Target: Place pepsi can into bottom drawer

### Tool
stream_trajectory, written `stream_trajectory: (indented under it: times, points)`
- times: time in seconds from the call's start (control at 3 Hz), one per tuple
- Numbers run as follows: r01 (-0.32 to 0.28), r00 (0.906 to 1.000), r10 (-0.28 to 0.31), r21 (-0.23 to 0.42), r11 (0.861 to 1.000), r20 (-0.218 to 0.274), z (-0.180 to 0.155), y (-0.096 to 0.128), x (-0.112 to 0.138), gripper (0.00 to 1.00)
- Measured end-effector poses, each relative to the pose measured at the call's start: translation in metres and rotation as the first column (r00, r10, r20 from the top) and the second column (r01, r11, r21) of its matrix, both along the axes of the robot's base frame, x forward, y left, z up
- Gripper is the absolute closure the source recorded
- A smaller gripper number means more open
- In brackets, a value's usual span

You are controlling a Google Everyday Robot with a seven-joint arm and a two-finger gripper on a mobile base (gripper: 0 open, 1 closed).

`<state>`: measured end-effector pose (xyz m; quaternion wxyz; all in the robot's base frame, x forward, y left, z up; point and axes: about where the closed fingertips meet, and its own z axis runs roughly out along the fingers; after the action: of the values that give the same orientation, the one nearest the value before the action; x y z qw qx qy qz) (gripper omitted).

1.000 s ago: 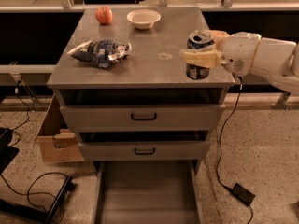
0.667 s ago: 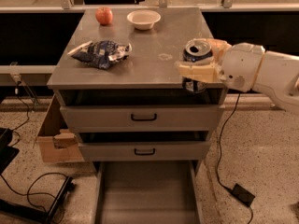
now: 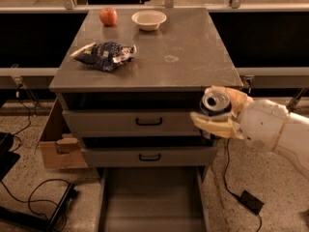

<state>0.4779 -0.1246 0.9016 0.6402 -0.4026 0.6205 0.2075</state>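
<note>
The can (image 3: 216, 102) is being held pinched between the fingers of the gripper (image 3: 217, 112), silver top up and roughly upright. It is being kept off the cabinet top (image 3: 193, 42), in front of the right corner, at the level of the top drawer (image 3: 106, 122).

Step judged in hand: transfer from top to bottom drawer (image 3: 149, 202), which is standing open and showing bare floor. The can is being held well above it and to its right.

Next move, as judged: a descent and a shift leftward are being called for, with the drawer's right wall and the upper drawer fronts being cleared, before release.

On the top, a bag (image 3: 105, 55), apple (image 3: 108, 16) and bowl (image 3: 149, 19) are lying well apart from the can. A cardboard box (image 3: 55, 144) and cables (image 3: 29, 197) are being noted on the speckled floor at left.
</note>
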Motion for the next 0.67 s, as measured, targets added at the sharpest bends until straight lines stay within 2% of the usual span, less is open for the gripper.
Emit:
stream_trajectory:
  times: [0.33,0.67]
  points:
    - [0.056,0.9974,-0.06,-0.083,0.995,-0.04,-0.055,-0.051,-0.002,1.0]
    - [0.071,0.9955,-0.078,-0.12,0.99,-0.054,-0.071,-0.066,-0.003,1.0]
